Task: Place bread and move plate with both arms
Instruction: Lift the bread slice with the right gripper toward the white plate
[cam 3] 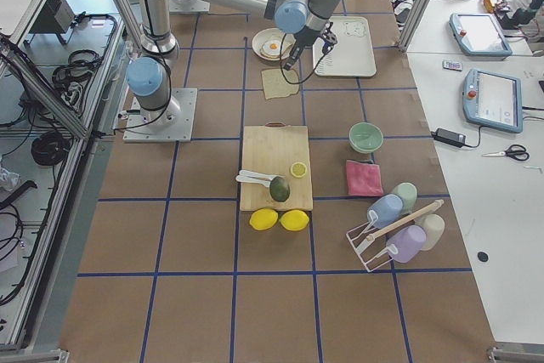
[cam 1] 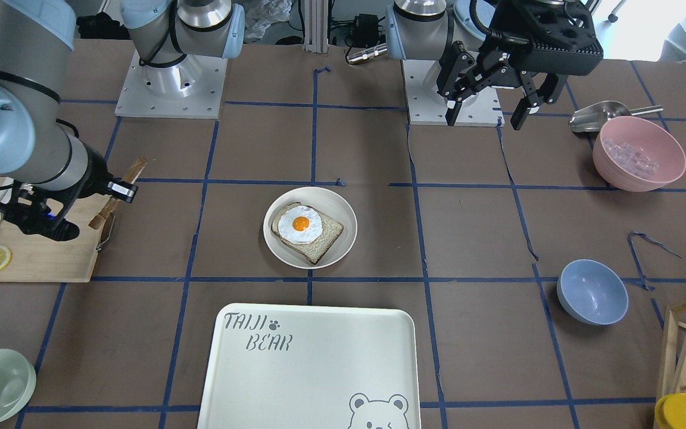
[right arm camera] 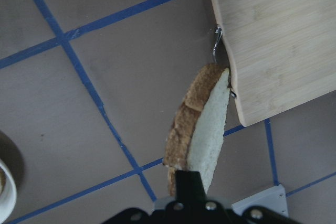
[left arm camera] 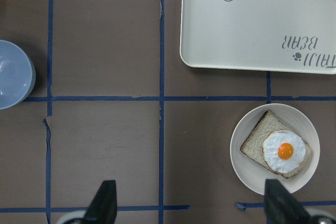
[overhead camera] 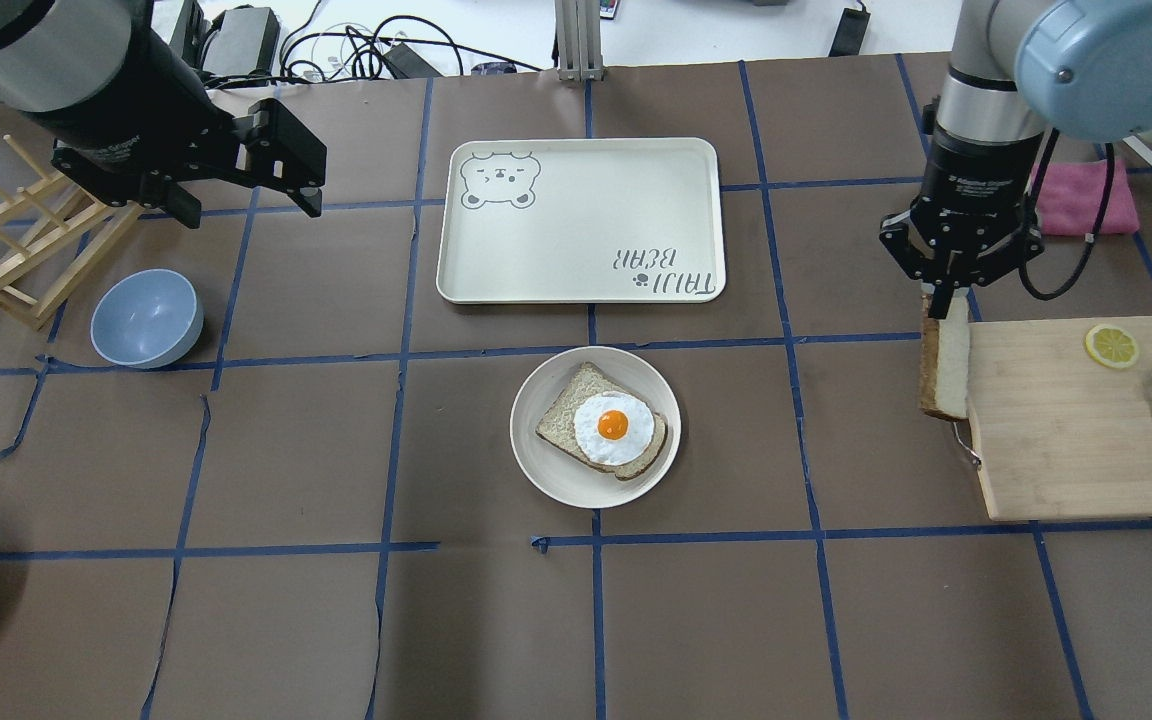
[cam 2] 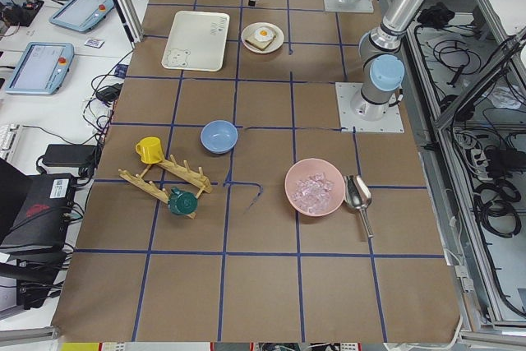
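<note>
Your right gripper (overhead camera: 946,298) has its fingers clamped on the bread (overhead camera: 946,362), held on edge beside the cutting board (overhead camera: 1056,440). Your left gripper (cam 1: 486,118) hangs with fingers spread, well apart from the plate (overhead camera: 548,472).

We see our left arm (overhead camera: 66,70) coming in with its gripper (overhead camera: 248,208) held well above the tabletop (overhead camera: 496,620), jaws spread wide and nothing between them. Our right arm (overhead camera: 981,120) points its wrist down at a slant, and its gripper (overhead camera: 944,298) has the jaws pinched on one end of the bread (overhead camera: 948,362), which hangs on edge.
</note>
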Robot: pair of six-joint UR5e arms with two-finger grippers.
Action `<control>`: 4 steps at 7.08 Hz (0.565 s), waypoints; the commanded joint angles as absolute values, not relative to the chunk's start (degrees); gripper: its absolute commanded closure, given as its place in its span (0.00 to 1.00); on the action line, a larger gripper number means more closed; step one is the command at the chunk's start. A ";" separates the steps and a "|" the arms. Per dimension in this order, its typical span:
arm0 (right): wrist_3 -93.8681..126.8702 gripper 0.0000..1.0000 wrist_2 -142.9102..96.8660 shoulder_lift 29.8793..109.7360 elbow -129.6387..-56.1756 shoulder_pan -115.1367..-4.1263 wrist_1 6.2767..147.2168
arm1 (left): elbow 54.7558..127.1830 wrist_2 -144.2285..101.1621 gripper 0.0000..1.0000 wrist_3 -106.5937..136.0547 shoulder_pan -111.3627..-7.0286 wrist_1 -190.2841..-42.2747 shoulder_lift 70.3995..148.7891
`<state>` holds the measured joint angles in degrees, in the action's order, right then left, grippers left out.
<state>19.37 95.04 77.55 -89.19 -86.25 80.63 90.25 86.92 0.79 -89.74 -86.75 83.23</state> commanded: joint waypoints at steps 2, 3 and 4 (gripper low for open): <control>41.60 1.00 82.65 76.65 -87.47 -99.90 81.12 | 90.18 86.92 0.00 0.79 -89.74 -86.75 83.15; 44.88 1.00 80.70 75.42 -86.32 -102.11 81.12 | 90.26 86.92 0.00 0.79 -89.74 -86.75 83.23; 48.22 1.00 79.29 74.28 -86.31 -104.30 83.91 | 90.26 86.92 0.00 0.79 -89.74 -86.75 83.23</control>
<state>43.39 81.70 75.69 -86.88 -101.20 81.71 90.23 86.92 0.79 -89.74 -86.75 83.21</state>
